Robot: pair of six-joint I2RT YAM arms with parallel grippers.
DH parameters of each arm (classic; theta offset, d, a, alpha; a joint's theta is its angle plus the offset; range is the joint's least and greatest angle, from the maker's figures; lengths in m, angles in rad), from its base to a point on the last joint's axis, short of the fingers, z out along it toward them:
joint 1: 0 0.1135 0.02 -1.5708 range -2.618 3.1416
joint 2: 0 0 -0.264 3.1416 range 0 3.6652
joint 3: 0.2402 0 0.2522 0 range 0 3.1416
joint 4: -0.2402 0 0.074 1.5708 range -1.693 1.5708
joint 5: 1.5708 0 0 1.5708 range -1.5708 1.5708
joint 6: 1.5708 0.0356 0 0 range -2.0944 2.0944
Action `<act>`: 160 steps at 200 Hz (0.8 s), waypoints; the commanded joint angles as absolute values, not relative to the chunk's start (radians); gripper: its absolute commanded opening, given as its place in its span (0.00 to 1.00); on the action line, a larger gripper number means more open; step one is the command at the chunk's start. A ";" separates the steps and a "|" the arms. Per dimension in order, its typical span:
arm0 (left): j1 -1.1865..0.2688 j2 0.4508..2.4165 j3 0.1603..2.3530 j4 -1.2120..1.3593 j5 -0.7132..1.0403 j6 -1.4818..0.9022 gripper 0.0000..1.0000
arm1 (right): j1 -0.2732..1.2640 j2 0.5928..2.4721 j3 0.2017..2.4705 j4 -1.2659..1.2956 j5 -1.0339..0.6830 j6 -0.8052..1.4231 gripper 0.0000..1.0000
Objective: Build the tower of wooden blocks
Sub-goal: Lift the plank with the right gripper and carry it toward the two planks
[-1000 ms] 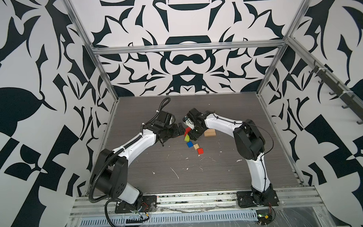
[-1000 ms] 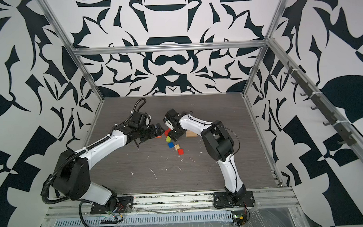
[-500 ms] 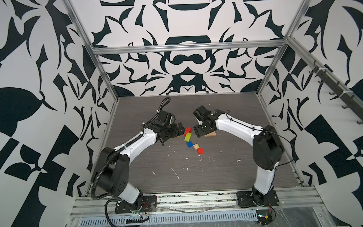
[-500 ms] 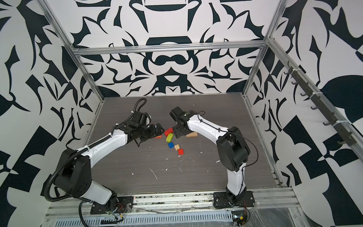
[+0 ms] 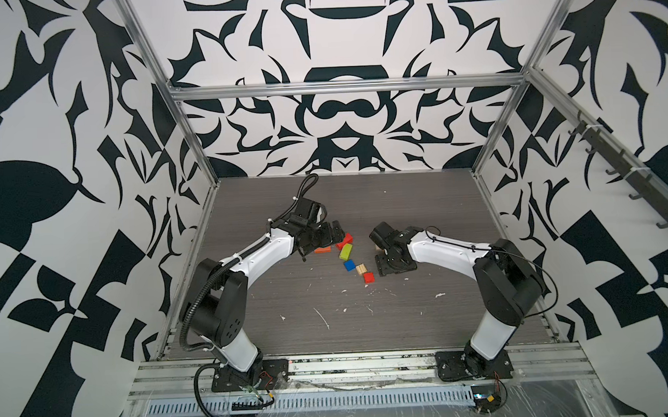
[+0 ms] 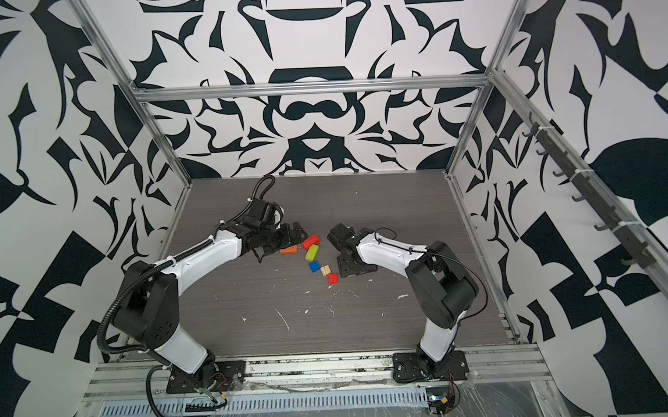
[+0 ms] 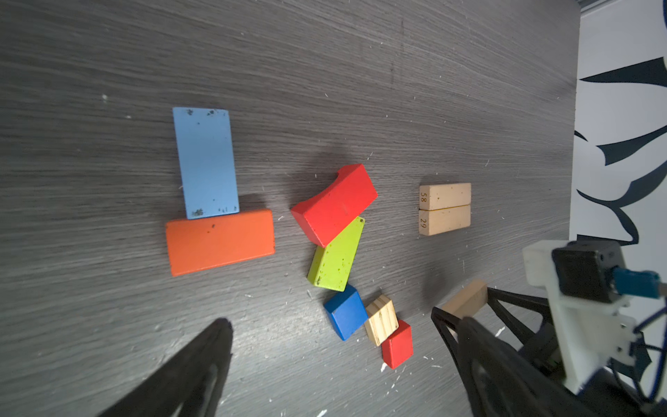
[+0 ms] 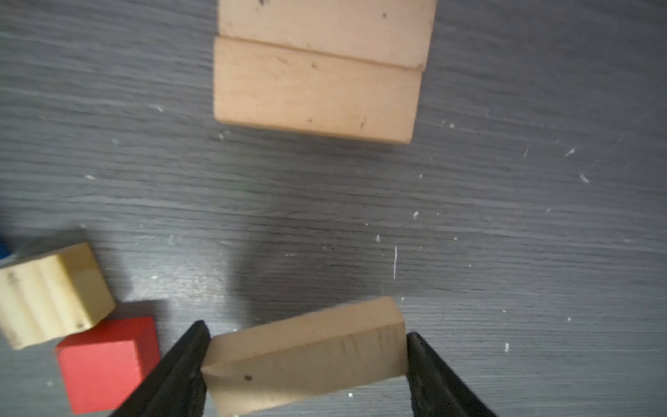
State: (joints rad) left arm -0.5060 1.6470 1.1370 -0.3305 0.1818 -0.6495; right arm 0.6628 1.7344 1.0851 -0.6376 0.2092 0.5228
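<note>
Right wrist view shows a tan plank (image 8: pixel 306 361) clamped tilted in the right hand (image 8: pixel 306 330) over the table (image 8: pixel 505 216), near two paired tan planks (image 8: pixel 317 83), with coloured blocks (image 7: pixel 337 256) scattered unstacked beside the wide-open left hand (image 5: pixel 334 234).

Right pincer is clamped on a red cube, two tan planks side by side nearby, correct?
No, wrong block: the right pincer is clamped on a tan block, as the right wrist view shows. Two tan planks do lie side by side nearby.
</note>
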 commanded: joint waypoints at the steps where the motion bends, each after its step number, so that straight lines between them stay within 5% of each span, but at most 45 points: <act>1: -0.502 1.663 1.173 -0.333 0.200 -0.644 1.00 | 0.667 1.723 1.071 -0.595 0.225 0.565 0.63; 100: -0.502 1.670 1.161 -0.314 0.197 -0.659 1.00 | 0.667 1.755 1.121 -0.668 0.078 0.391 0.92; 160: -0.502 1.661 1.144 -0.306 0.194 -0.664 1.00 | 0.666 1.802 1.162 -0.719 0.053 0.284 0.94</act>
State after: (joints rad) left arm -0.5060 1.6600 1.1431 -0.3145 0.1883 -0.6552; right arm 0.6628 1.8034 1.1316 -0.6685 0.0578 0.3382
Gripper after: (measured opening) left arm 0.994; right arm 0.935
